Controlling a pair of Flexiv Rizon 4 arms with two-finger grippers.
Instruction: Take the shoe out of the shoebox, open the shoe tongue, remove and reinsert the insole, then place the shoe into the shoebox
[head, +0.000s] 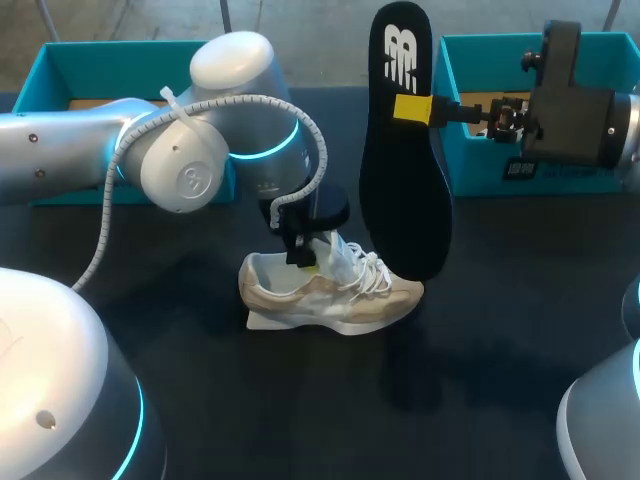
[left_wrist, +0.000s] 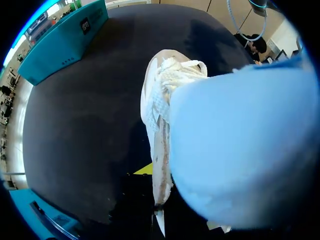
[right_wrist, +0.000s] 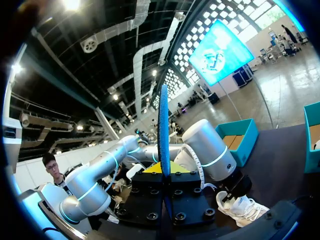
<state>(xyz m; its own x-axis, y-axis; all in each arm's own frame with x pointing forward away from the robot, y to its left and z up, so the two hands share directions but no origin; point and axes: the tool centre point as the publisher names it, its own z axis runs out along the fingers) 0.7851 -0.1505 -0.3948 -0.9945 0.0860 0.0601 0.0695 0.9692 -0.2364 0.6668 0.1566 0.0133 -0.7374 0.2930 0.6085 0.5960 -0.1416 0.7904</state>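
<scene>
My right gripper (head: 412, 108) pinches the insole (head: 400, 200) tight, out of the shoe (head: 330, 300); next I slide it back inside

Dark matte table (head: 300, 400), flat and wide, soft overhead light giving a faint sheen on its surface

shoe (head: 335, 298): cream mesh cloth, suede-look panels, smooth white sole. insole (head: 400, 190): matt black. table (head: 500, 350): dark, matt.

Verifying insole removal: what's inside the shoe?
The left gripper sits at the shoe opening, hiding its interior. The insole is outside, held upright by the right gripper.
</scene>
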